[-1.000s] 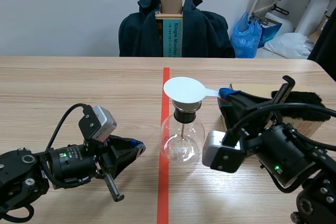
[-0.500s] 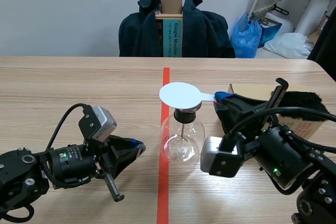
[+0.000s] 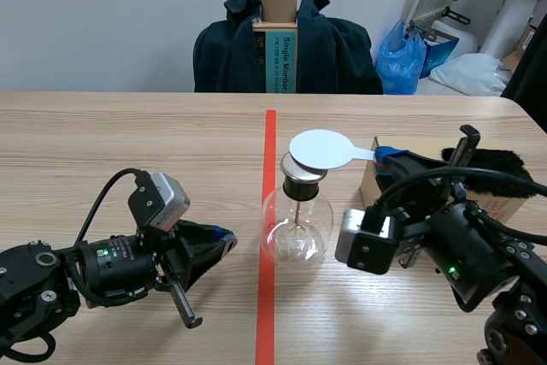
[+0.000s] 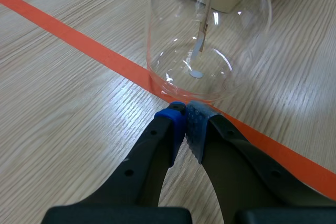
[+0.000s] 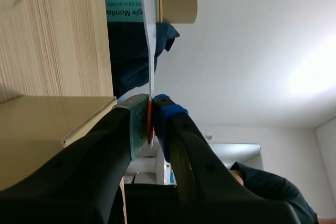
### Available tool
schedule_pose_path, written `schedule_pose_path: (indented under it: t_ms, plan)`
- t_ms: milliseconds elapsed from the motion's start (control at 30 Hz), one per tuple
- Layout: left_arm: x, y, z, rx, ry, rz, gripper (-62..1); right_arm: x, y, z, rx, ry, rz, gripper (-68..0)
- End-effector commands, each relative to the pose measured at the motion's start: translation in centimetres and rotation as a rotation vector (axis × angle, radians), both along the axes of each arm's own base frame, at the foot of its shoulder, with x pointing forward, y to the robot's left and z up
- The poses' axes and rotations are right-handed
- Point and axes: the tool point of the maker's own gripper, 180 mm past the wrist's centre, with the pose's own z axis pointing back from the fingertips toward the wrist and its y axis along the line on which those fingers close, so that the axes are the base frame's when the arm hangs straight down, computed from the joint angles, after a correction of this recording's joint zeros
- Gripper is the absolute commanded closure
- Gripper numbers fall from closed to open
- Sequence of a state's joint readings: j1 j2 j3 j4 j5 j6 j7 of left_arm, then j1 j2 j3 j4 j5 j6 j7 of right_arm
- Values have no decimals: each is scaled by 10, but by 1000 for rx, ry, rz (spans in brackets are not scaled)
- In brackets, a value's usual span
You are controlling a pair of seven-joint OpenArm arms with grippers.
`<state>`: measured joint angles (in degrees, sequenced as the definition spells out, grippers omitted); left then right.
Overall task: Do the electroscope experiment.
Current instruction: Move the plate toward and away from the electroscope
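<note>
Scene view has my right jaws pinching the handle of the white paddle [image 3: 320, 149], its disc poised just above the cap of the electroscope flask [image 3: 296, 226] on the tabletop [image 3: 128, 143]. My left jaws rest pressed together, empty, near the flask. I judge the next move is to draw the disc away to the right, clear of the cap.

The left arm [image 3: 111, 264] lies low across the lower left of the frame, the left gripper [image 3: 220, 241] pointing toward the centre, its fingers [image 4: 170, 129] pressed together pad to pad. The right arm [image 3: 466, 250] fills the lower right, the right gripper [image 3: 385, 156] raised toward the middle, its fingers [image 5: 168, 115] pinched on the handle of the white paddle [image 3: 320, 149].
</note>
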<state>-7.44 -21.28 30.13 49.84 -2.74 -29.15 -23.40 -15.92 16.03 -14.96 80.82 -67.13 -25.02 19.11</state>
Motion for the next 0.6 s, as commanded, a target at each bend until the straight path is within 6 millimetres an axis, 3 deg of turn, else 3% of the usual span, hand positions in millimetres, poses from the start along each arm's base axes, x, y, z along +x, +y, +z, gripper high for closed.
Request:
schedule_pose_path:
  t_ms: [0, 567]
  plan:
    - [5, -2, 10, -24, -25, 3, -21, 8, -9, 13, -18, -47, -18, -8]
    - [4, -2, 9, -24, -22, 3, -21, 15, -32, 18, -19, -62, -88, -8]
